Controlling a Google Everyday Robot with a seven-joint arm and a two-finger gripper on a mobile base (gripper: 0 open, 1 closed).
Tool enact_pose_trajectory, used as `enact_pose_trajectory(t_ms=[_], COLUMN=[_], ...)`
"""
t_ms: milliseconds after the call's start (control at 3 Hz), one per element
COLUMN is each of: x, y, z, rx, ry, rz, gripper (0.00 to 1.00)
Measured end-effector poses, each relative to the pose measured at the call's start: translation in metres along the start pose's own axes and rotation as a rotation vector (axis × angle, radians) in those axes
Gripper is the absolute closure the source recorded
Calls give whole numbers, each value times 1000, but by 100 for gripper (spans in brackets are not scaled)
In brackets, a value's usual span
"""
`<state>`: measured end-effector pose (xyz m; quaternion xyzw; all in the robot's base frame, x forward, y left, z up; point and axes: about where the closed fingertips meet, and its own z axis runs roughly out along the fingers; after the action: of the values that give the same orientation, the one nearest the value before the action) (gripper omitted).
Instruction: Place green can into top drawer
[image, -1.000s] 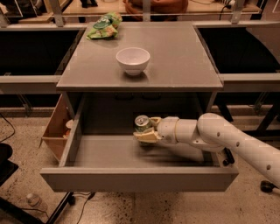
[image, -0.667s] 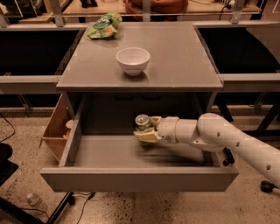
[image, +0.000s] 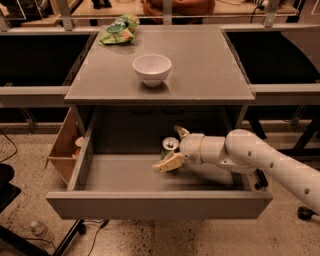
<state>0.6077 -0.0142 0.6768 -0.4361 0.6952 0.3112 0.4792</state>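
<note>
The gripper (image: 169, 153) is open and has let go of the green can (image: 170, 145), which stands upright inside the open top drawer (image: 160, 206).

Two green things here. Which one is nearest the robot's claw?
The green can, standing inside the open top drawer right at the claw; the green snack bag lies back on the tabletop.
</note>
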Motion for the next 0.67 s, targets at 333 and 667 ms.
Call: enact_pose_trajectory(t_ms=[333, 667], x=[-4, -32], y=[1, 5], z=[-3, -40], rx=[-1, 42], ry=[-18, -58], rz=[-8, -64], gripper=[0, 0])
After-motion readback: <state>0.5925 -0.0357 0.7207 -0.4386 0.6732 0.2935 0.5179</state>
